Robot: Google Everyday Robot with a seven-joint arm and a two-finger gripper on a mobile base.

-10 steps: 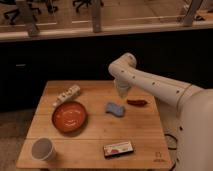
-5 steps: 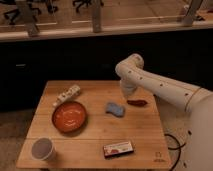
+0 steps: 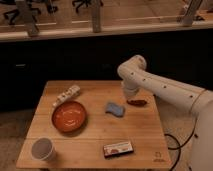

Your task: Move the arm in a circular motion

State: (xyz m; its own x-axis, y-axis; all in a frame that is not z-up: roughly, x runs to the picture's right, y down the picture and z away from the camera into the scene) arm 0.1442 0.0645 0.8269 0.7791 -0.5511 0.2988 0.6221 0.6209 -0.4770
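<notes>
— Where is the arm [image 3: 165, 87]?

— It reaches in from the right, elbow joint bulging above the back right part of the wooden table [image 3: 95, 137]. The gripper [image 3: 131, 94] hangs below that joint, just above a dark red object [image 3: 137, 102] (a pepper, perhaps).

— And the table?

— A blue sponge [image 3: 115, 108] lies just left of the red thing. Farther left sits an orange bowl [image 3: 69, 116], with a white strip [image 3: 66, 95] behind it. A white cup [image 3: 43, 149] stands at the front left corner, a flat packet [image 3: 118, 148] near the front edge.

Single camera, high and in front of the wooden table [image 3: 95, 132], angled down, jaws hidden behind the arm [image 3: 160, 87]
</notes>
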